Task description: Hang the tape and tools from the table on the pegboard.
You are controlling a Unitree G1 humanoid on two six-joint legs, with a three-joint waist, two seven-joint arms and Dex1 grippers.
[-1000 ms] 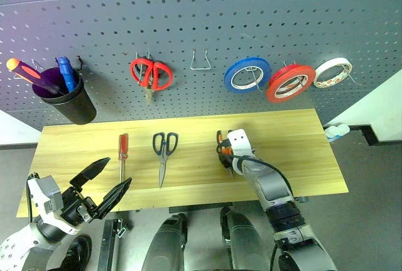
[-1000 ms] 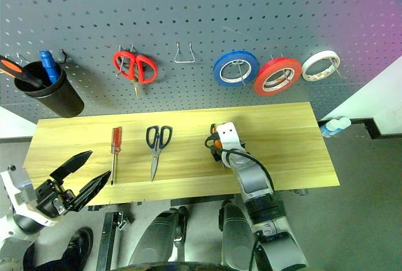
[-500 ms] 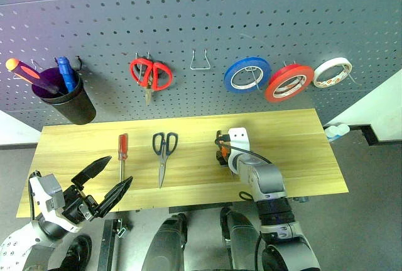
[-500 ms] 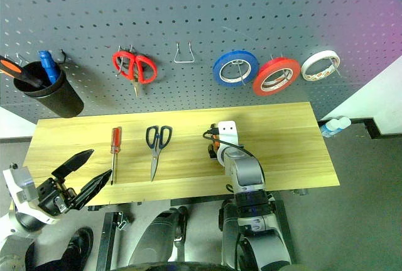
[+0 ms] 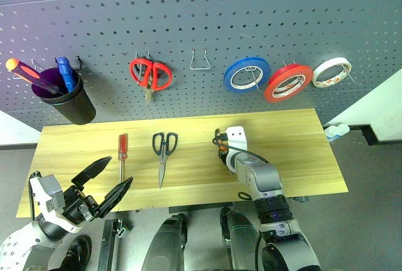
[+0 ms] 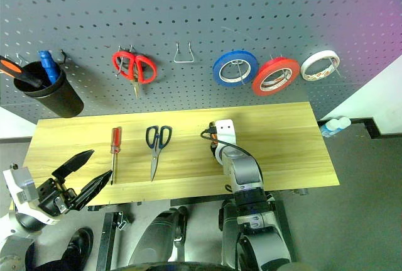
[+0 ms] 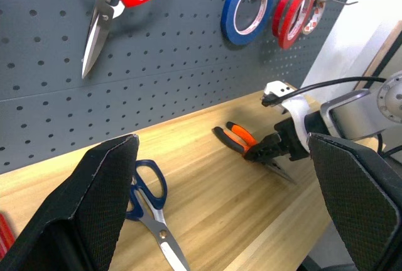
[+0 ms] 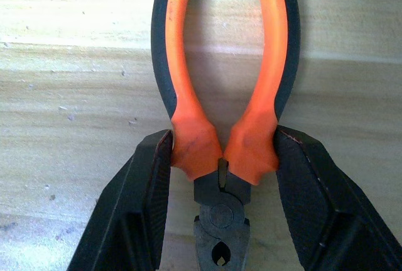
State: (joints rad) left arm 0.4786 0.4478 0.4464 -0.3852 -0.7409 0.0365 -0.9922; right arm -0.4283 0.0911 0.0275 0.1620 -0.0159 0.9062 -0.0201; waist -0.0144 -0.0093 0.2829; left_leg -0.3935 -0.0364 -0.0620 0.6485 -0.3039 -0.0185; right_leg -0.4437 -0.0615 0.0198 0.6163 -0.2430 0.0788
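Observation:
Orange-and-black pliers (image 8: 220, 151) lie on the light wood table (image 5: 301, 151), handles toward the pegboard (image 5: 201, 26). My right gripper (image 5: 223, 155) is shut on them: in the right wrist view both fingers (image 8: 141, 202) press the handles just above the pivot. Dark-handled scissors (image 5: 163, 151) and a slim red-handled screwdriver (image 5: 123, 148) lie flat on the table further left. My left gripper (image 5: 118, 171) hangs open at the table's front left edge, holding nothing. A red tape roll (image 5: 289, 83) hangs on a pegboard hook.
On the pegboard hang red-handled scissors (image 5: 151, 75), a bare wire hook (image 5: 200, 60), a blue roll (image 5: 247, 74) and a white roll (image 5: 333, 72). A black cup (image 5: 72, 104) at the left holds orange and blue screwdrivers. A small white bottle (image 5: 336, 131) stands past the table's right end.
My right gripper's fingers have closed onto the pliers' handles, and that wrist has straightened over them. The left arm, scissors and screwdriver have stayed put.

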